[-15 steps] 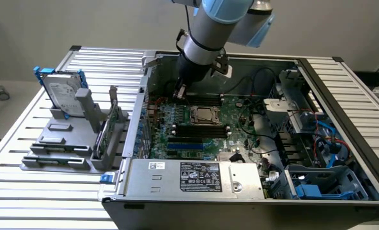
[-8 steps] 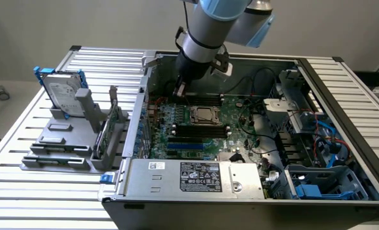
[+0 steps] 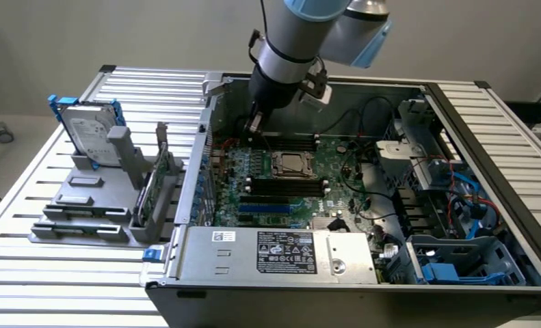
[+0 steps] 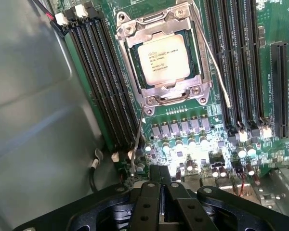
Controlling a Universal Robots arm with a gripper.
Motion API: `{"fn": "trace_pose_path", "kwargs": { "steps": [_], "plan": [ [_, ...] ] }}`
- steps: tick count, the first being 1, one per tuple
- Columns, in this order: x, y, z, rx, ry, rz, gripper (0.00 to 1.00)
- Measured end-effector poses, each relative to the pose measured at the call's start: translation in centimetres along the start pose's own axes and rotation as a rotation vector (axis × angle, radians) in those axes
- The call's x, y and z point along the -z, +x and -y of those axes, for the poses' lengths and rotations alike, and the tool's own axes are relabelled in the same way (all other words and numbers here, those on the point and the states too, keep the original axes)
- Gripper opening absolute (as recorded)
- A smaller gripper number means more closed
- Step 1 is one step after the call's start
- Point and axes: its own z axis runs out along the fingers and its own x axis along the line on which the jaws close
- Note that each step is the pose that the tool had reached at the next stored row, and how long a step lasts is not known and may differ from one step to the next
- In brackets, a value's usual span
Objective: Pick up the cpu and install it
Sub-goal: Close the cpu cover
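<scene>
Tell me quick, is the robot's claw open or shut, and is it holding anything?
Gripper: shut, holding nothing. The flat silvery-grey square cpu lies apart from it.

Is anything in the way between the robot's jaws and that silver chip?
Nothing visible lies between the shut gripper and the chip. A metal frame overlaps the chip's edges, leaving its top bare.

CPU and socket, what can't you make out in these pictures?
- Wrist view: lettering on the cpu, too fine to read.
- Wrist view: socket contacts, hidden under the cpu and metal frame.
- Exterior view: motherboard's near edge, hidden behind the power supply.
- Wrist view: part of the motherboard, hidden by the gripper's fingers.
</scene>
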Motion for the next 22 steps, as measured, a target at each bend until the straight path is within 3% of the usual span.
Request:
{"fn": "trace_pose_path", "kwargs": {
  "steps": [11, 17, 22],
  "plan": [
    [0.29, -0.12, 0.75, -0.074, -0.0114, -0.0264, 0.11],
    [0.21, -0.11, 0.75, -0.127, -0.0297, -0.0471, 0.11],
    [0.0, -0.14, 0.71, -0.18, -0.0399, -0.0642, 0.11]
  ]
}}
